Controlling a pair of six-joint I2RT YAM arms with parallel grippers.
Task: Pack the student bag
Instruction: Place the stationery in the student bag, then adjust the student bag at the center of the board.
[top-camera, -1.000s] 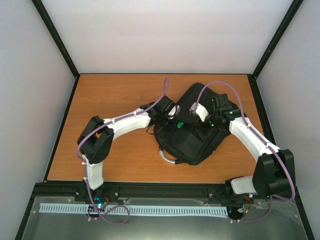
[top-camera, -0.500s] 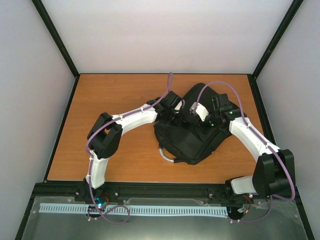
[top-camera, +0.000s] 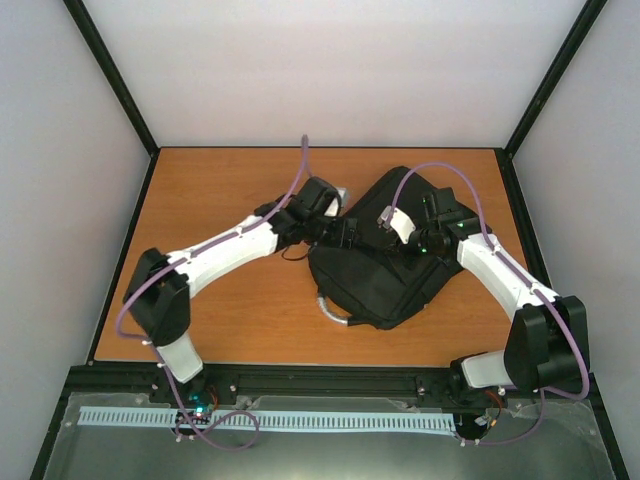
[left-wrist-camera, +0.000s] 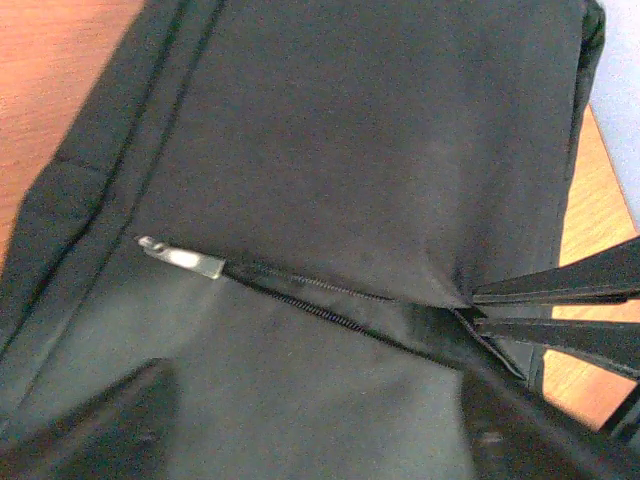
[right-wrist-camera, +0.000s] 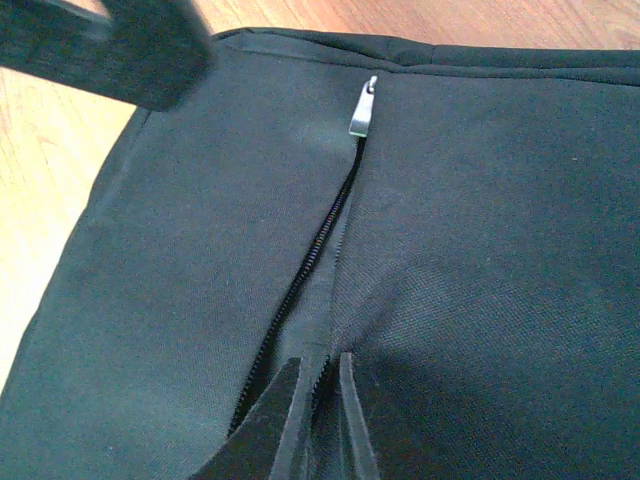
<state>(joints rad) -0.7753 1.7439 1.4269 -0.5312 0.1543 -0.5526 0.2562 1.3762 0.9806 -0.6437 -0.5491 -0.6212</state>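
Left tool (top-camera: 343, 233) first: clamped tight a second ago, now sprung wide, gripping nothing, hovering just over the student bag (top-camera: 375, 285) with its arm drawn back towards the left. Reads as a let-go of the zip pull (left-wrist-camera: 182, 261), lying flat and free at the nine o'clock end of the zip in the left wrist view. From there, teeth (left-wrist-camera: 320, 300) apparently parted all the way across to the right tool (right-wrist-camera: 315, 395), nipped on a fold of bag fabric right at the zip's edge, jaws nearly together. Bag flat on the tabletop, right of centre, round about three o'clock, grey loop handle (top-camera: 335, 312) poking out at its seven. Meaning for the job, at a guess: zip run along and done with, cloth anchored taut by the right, left freed for whatever comes next, most likely fetching something to go in.
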